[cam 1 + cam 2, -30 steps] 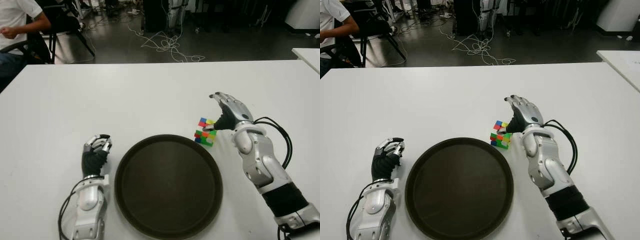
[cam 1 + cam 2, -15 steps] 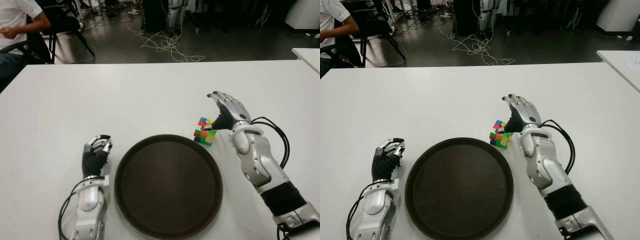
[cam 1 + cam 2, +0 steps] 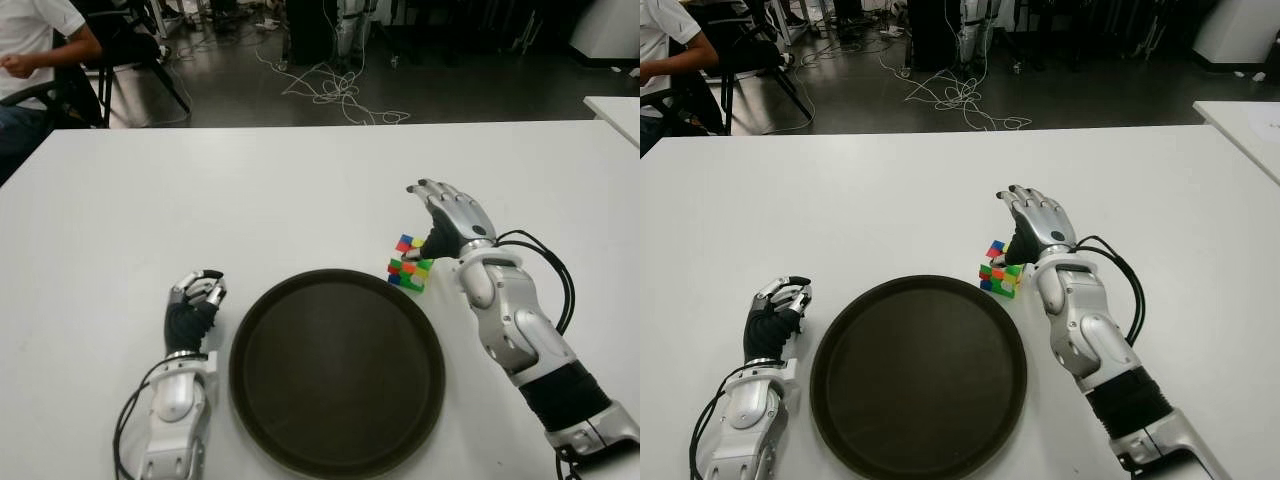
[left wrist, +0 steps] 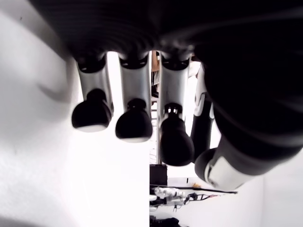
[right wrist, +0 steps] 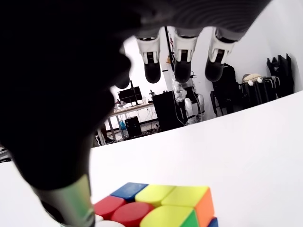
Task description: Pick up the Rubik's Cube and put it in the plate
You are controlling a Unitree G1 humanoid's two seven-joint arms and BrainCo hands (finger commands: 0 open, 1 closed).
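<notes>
Since a second ago the silver-and-black right hand (image 3: 447, 218) has barely moved in the eye views, so it still shows just to the right of the small multicoloured Rubik's Cube (image 3: 409, 263). Its fingers (image 5: 181, 56) are stretched out and apart, grasping nothing; in the right wrist view the cube's red, blue and yellow top tiles show close under the palm, with the thumb low beside them. The cube stands on the white table (image 3: 250, 190), right of centre, just beside the upper right rim of the round dark brown plate (image 3: 258, 408), outside it.

At the lower left of the eye views, the silver-and-black left hand (image 3: 192, 300) shows just to the left of the plate, its fingers (image 4: 134, 106) curled in and holding nothing.

Beyond the table's far edge, white cables (image 3: 335, 92) lie tangled on the dark floor at upper centre, and a person in a white shirt (image 3: 35, 30) sits at the upper left corner.
</notes>
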